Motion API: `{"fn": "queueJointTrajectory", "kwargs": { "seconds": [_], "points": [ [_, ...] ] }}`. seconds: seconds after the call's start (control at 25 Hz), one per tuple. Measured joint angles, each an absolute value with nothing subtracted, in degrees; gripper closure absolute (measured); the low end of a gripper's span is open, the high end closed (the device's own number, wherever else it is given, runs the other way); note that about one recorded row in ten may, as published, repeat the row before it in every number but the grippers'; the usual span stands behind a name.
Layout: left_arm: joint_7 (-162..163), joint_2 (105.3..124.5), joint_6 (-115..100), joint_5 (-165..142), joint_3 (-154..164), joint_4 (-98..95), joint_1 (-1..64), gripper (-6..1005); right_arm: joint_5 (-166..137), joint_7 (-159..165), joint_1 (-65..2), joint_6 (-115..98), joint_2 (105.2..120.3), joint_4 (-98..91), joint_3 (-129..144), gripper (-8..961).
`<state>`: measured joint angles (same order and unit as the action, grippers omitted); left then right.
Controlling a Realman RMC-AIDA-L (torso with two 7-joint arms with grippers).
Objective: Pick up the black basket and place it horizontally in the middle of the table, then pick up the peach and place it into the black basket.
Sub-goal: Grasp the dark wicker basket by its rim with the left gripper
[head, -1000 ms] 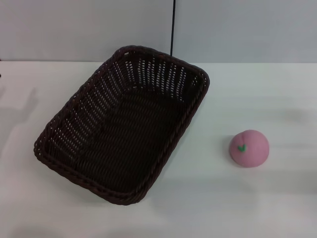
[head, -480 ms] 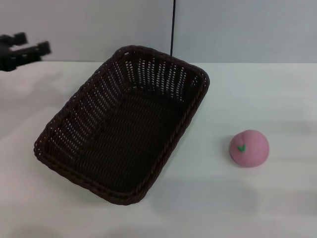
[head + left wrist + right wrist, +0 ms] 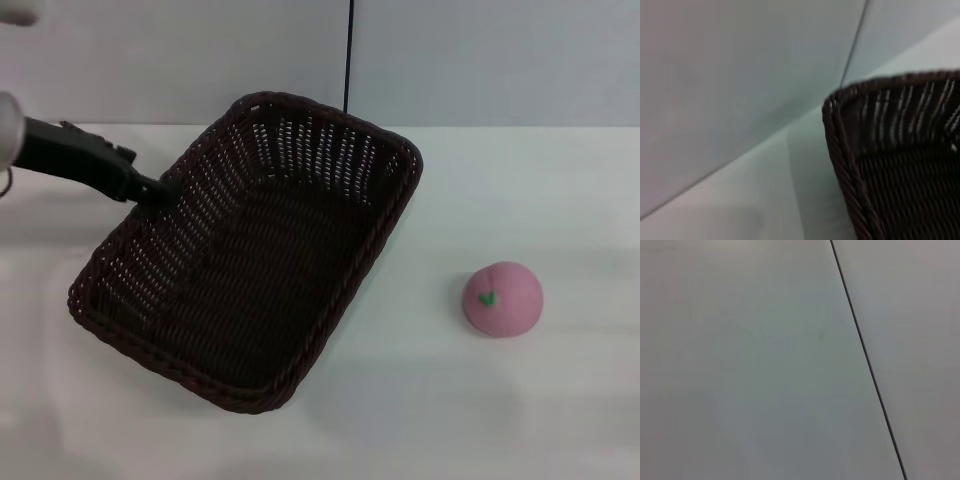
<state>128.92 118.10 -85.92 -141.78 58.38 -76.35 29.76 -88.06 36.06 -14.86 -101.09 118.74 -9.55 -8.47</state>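
Observation:
The black basket lies diagonally on the white table, left of the middle, open side up and empty. Its rim corner also shows in the left wrist view. My left gripper reaches in from the left and its tip is at the basket's far-left rim; I cannot tell if it touches the rim. The peach, pink with a green leaf mark, sits alone on the table to the right of the basket. My right gripper is out of view; its wrist view shows only the wall.
A grey wall stands behind the table's far edge, with a dark vertical seam above the basket. The seam also crosses the right wrist view. Bare tabletop lies between the basket and the peach.
My left arm has come in from the far left and moved down and right to the basket's left rim. The basket and the peach have not moved.

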Motion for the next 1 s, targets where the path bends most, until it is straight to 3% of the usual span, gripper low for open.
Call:
{"fn": "queueJointTrajectory", "kwargs": {
  "seconds": [1.0],
  "points": [
    [141.23,118.54,-85.85,-153.23,71.56,-69.59,39.45,173,-87.77,36.13,-14.96,-101.86,118.74,-10.11,-8.45,231]
  ]
}}
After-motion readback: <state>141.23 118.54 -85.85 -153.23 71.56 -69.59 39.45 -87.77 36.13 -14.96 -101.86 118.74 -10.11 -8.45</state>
